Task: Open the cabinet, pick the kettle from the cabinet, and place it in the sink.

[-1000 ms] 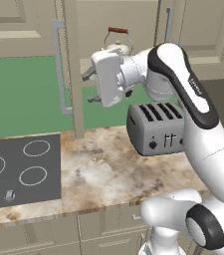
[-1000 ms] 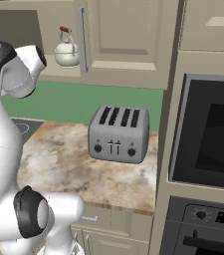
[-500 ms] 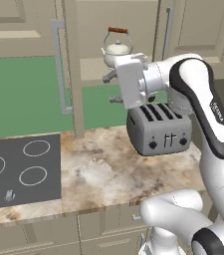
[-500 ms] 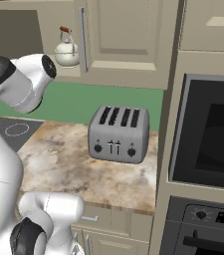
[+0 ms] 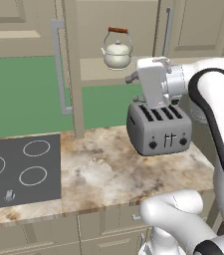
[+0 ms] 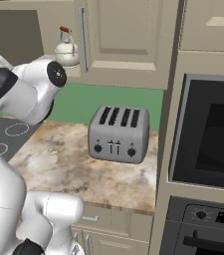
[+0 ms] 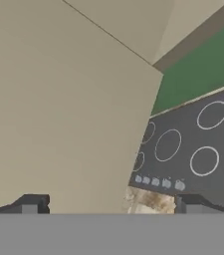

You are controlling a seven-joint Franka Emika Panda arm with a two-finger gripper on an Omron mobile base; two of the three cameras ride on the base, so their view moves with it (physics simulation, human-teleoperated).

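Tool: your tool [image 7: 108, 203] stands released, both dark tips spread wide at the bottom corners of the hand view with nothing between them.
Tool place: in the left base view the white hand sits right of centre, just above the toaster [image 5: 159, 128], its fingers pointing left toward the middle of the frame.
Table: the marbled table [image 5: 108, 169] carries the toaster and the black cooktop [image 5: 19, 169] at lower left.
Kettle: the kettle [image 5: 117, 50] stands upright on the cabinet shelf in the upper middle of the left base view; in the right base view it sits at upper left [image 6: 66, 49].
Key relation: from your tool the kettle lies up and to the left in the left base view, and farther back, inside the open cabinet [image 5: 68, 64]. Its wooden handle bar runs roughly left to right across the top.
Judgement: you likely need to raise and reach inward before closing on that handle.
Hand view: a beige panel [image 7: 58, 99] fills the upper left, probably the cabinet door.
Change: over the last second the hand has swung rightward, from left of the kettle to right of it, above the toaster; the kettle has not moved.
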